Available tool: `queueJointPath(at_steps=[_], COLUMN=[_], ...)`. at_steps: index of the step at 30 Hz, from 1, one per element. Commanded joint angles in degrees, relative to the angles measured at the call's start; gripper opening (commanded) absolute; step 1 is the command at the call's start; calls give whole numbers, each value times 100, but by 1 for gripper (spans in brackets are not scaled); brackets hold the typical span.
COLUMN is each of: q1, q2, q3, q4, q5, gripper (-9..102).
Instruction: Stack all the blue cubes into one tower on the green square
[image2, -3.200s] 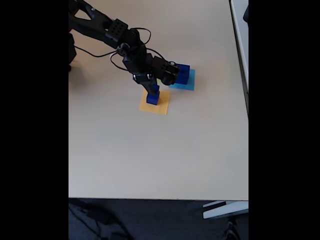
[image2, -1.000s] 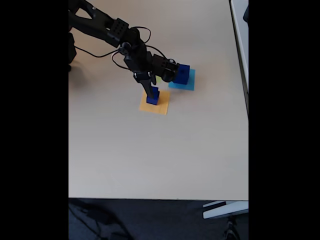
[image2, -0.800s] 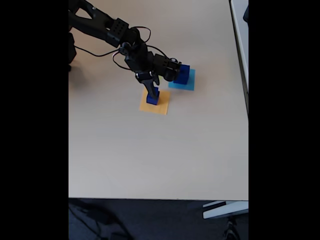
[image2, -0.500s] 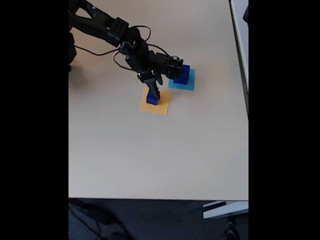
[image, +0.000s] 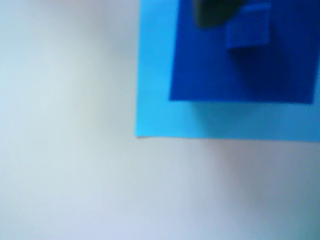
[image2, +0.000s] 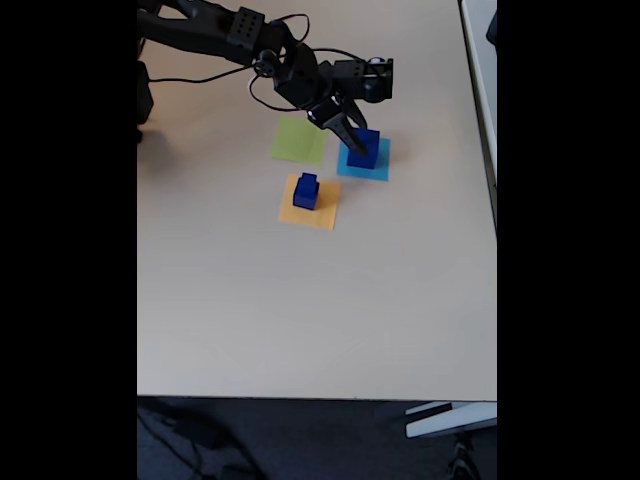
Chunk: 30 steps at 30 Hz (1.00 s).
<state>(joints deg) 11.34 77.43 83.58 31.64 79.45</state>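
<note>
In the fixed view my gripper (image2: 353, 143) hangs over a large blue cube (image2: 368, 153) that sits on a cyan paper square (image2: 379, 171). The wrist view shows that large cube (image: 210, 70) from above, with a small blue step on its top beside a dark finger (image: 215, 10) of my part-open, empty gripper. The green square (image2: 298, 140) lies bare to the left of the gripper. Two more blue cubes (image2: 305, 192) stand stacked on an orange square (image2: 322, 211), the smaller one on top.
The beige table (image2: 300, 310) stretches open toward the near edge. The black arm and its cables (image2: 230, 30) reach in from the upper left. The table's right edge (image2: 494, 200) runs close to the cyan square.
The gripper has left the stack on the orange square and swung up and right to above the large cube. The green square, hidden under the arm before, now shows.
</note>
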Motion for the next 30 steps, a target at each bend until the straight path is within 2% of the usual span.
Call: queueJointPath(at_steps=[1,8,16,30], q1=[-308,-659,-554,-448], q2=[413,18,-229,-721], q3=[-369,-299,-272,44], q4=[88,-255,-703,-1204], q5=[527,1046,633,686], gripper=[29,28,28,25])
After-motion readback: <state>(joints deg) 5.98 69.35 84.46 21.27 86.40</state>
